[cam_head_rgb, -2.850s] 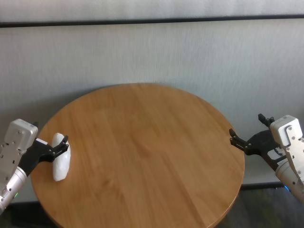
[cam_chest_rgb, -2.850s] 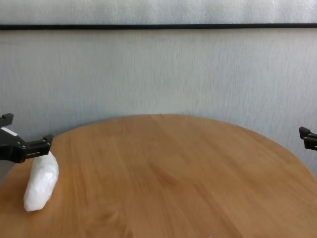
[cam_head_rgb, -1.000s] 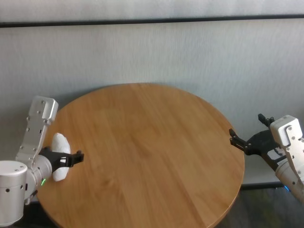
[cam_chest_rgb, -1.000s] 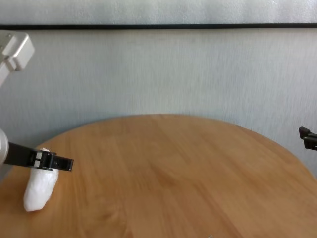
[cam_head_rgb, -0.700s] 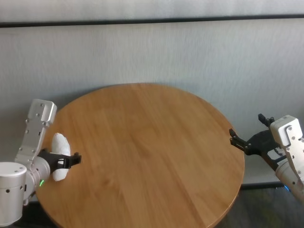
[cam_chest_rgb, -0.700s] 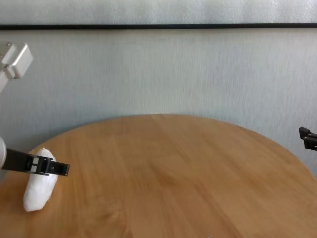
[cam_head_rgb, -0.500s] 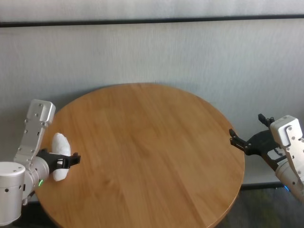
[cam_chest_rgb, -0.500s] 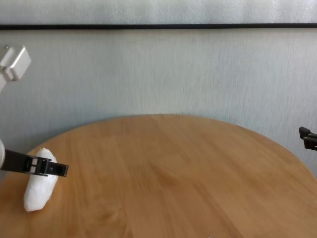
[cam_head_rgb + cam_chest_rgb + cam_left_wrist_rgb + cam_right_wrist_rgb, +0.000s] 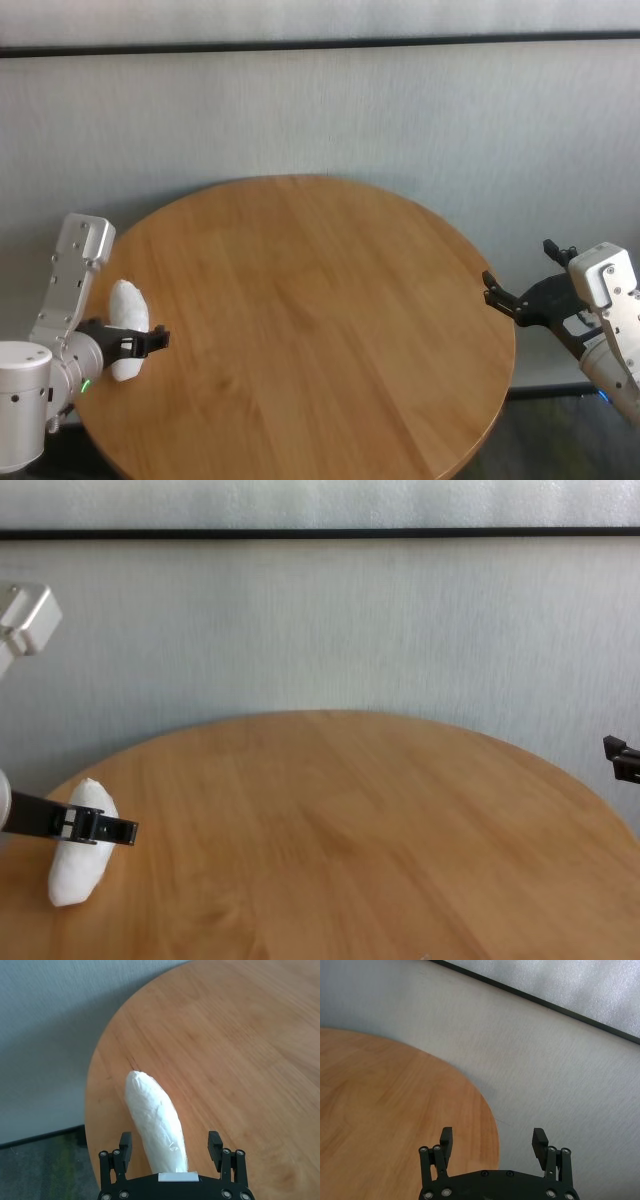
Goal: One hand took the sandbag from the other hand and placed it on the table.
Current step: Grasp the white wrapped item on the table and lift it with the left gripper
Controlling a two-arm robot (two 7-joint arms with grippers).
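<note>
Two pincers show: your left pincer (image 9: 172, 1146) hangs spread astride the sandbag (image 9: 154, 1119), a straddle only the wrist view reveals. It has come down at the tabletop's (image 9: 300, 320) nine-o'clock rim, where the bag lies. Right pincer (image 9: 507, 298) waits spread off the three-o'clock edge, the middle open.

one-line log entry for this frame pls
left gripper: open, straddling sandbag | sandbag: lying on table, left edge | right gripper: open, parked off table's right edge | handover: not started

Head looks down, chest low and level; both share the table (image 9: 320, 330)
</note>
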